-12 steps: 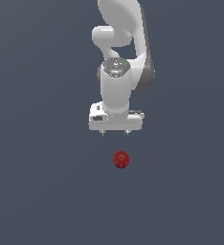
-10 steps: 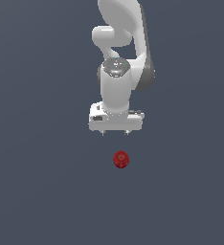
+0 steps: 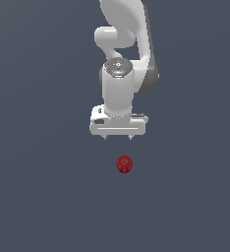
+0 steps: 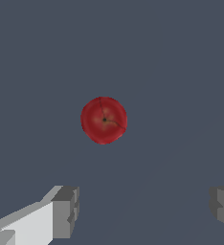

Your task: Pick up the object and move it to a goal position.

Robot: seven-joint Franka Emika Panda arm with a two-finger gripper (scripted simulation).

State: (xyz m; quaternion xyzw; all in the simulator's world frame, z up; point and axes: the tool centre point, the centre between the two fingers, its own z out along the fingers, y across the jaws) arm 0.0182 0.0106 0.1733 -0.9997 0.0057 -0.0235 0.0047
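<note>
Dark red apple (image 4: 104, 120) with thin darker streaks; white gripper (image 3: 117, 137) with grey fingertips (image 4: 66, 212); slate-grey floor (image 3: 38, 187)

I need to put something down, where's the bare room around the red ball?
The grey surface is bare on every side of the red ball. The only crowded spot is just behind it, under the gripper, whose jaws stand open.

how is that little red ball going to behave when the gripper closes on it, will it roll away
The red ball looks round with nothing beside it on the flat grey floor, so an off-centre touch would probably send it rolling. It is far narrower than the gap of the open gripper, so the fingers should have room to straddle it. Its faintly creased skin may give some grip.
</note>
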